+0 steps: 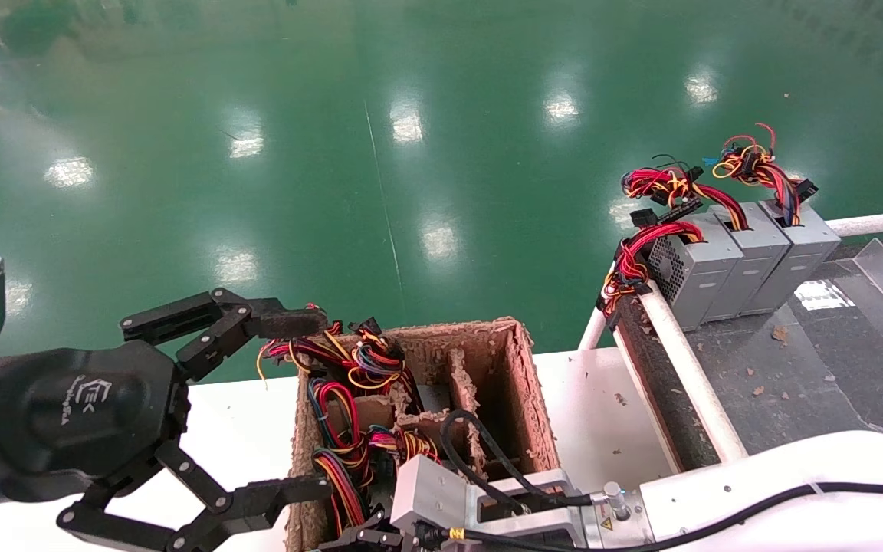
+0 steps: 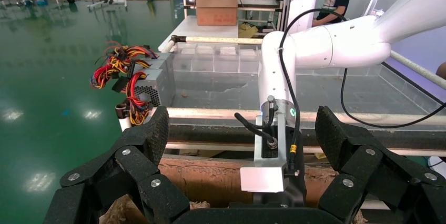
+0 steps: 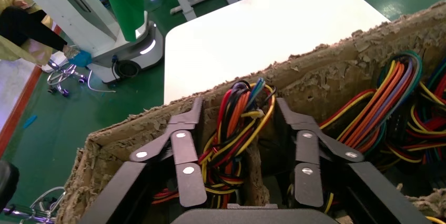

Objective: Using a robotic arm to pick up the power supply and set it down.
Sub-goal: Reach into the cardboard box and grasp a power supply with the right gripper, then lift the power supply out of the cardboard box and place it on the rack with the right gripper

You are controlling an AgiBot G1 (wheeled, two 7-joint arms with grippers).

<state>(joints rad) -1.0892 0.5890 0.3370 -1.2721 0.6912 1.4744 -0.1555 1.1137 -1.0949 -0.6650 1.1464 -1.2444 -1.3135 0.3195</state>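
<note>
Right gripper [image 3: 239,145] inside cardboard divider box [image 1: 514,383], fingers wide around a power supply's wire bundle [image 3: 236,124]. Left gripper [image 1: 288,406] wide, beside the box.

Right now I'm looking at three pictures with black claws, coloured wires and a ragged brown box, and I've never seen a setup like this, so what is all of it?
It is a two-armed robot. The wide picture comes from its head; the other two come from cameras on its wrists. The left gripper waits open beside the brown cardboard box, holding nothing. The right gripper has its fingers open on either side of a wire bundle inside the box, not yet closed. That bundle belongs to a power supply down in a compartment. Three grey power supplies already stand in a row on the dark tray to the right.
</note>
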